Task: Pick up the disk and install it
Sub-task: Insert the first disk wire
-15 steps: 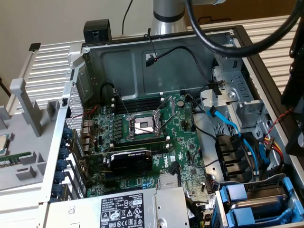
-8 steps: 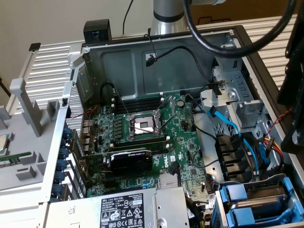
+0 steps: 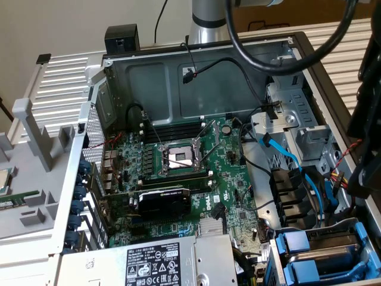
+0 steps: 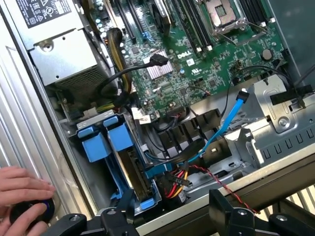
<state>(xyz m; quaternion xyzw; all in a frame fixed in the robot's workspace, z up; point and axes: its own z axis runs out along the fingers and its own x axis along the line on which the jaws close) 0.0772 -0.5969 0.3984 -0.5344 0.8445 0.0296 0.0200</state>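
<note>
The gripper (image 4: 170, 222) has its two black fingers (image 4: 229, 214) spread as wide as they go. Nothing sits between them and they touch nothing. They hang over the outer edge of the open computer case (image 4: 275, 172), with the metal rim running just under them. A thin red and black twisted wire (image 4: 216, 181) passes close to one finger.

The disk (image 4: 123, 147) lies just inside that rim. It stands on edge in the drive bay at the corner of the case, framed by its bright blue rails, and little of its metal shows. It is near the fingers but apart from them, and closer to one finger than to the other.

Beyond the bay a light blue cable (image 4: 224, 125) loops up from the drive area. The green circuit board (image 4: 197, 59) fills the floor of the case, with the grey power supply box (image 4: 64, 54) beside it.

Outside the case wall, a person's hand (image 4: 22, 189) rests on a round black knob (image 4: 29, 212).
</note>
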